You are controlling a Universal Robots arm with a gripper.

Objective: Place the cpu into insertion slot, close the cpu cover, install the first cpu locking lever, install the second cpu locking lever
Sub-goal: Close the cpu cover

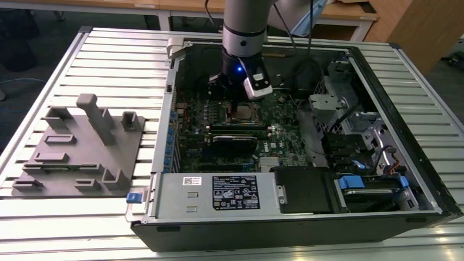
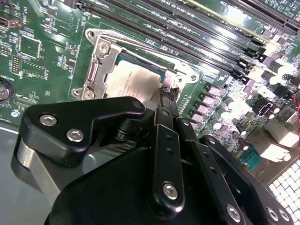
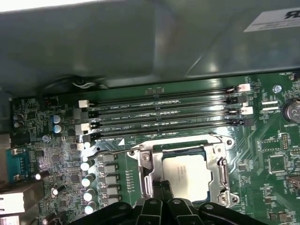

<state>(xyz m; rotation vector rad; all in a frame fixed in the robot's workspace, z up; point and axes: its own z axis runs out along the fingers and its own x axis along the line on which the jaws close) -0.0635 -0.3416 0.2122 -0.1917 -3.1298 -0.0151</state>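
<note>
Pincer point(image 3: 161, 185) pressed closed at the cpu cover point(image 3: 221, 165) edge (cpu point(image 3: 185, 171) seated).

Robotics lab or test workshop, not a home. A robot arm point(image 1: 245, 27) stands over a table point(image 1: 108, 49) built of ribbed aluminium profiles. An open PC case point(image 1: 406, 179) lies on its side on the table with the motherboard point(image 1: 217, 147) exposed. The first wrist view shows the cpu point(image 3: 183, 171) in its socket beside the RAM slots point(image 3: 164, 112). A grey fixture block point(image 1: 80, 157) with posts and pockets sits just beside the case, on the exterior view's left. Wooden desks point(image 1: 348, 16) stand behind the table, with dark floor point(image 1: 14, 109) around it. Cables point(image 1: 313, 16) hang by the arm.
</note>
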